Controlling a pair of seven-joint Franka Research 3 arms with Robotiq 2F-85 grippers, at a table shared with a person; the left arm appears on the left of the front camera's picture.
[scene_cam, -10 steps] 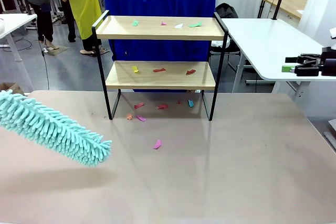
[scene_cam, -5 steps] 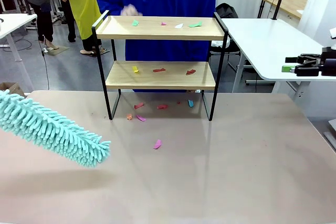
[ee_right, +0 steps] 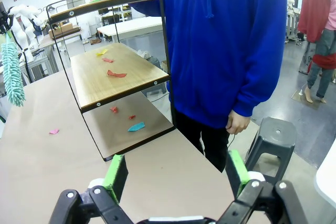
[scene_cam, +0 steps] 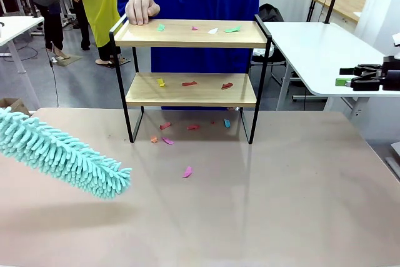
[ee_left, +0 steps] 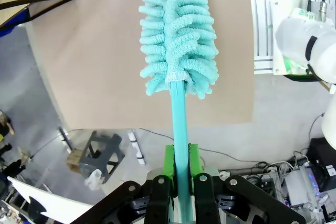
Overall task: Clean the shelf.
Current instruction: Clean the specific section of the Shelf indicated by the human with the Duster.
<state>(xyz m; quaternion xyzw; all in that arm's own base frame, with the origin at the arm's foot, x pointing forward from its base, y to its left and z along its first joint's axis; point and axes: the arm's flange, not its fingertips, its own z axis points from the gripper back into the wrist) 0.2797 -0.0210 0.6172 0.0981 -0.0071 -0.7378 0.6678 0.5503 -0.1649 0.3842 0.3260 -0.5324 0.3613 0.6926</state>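
My left gripper [ee_left: 181, 163] is clamped on the handle of the teal duster [scene_cam: 62, 151], which hangs above the table's [scene_cam: 281, 192] left side, well apart from the shelf [scene_cam: 181, 34]. My right gripper [ee_right: 176, 174] stands wide open, holding nothing. The shelf sits mid-table at the far edge, with paper scraps [scene_cam: 189, 83] on both boards and underneath. A person's hand [scene_cam: 142, 9] rests on its top left corner.

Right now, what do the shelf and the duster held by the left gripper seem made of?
The shelf: matte light wood or laminate boards, faint grain; thin black frame, likely painted metal. The duster: fluffy teal chenille-like microfibre strands on a smooth teal stick, probably plastic, clamped in the left gripper.
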